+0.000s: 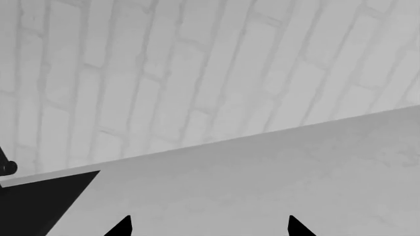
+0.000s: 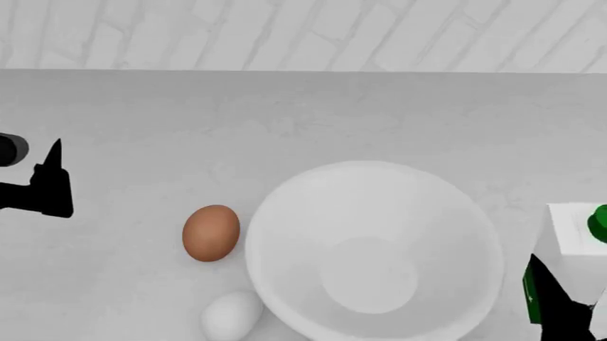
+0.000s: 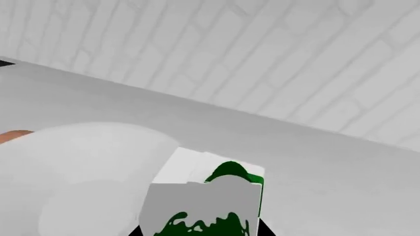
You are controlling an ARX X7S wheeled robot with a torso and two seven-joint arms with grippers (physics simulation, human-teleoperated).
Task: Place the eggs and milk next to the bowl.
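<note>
While the right claw grips the milk just right of the bowl, 2 eggs, brown and white, lie on the desk at its left. Left claw hangs apart, holding nothing.

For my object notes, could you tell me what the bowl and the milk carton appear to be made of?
The bowl looks like glazed ceramic or glossy plastic: plain white with soft sheen. The milk carton looks like matte coated paperboard, flat-sided with printed green markings, though the render leaves this open.
</note>
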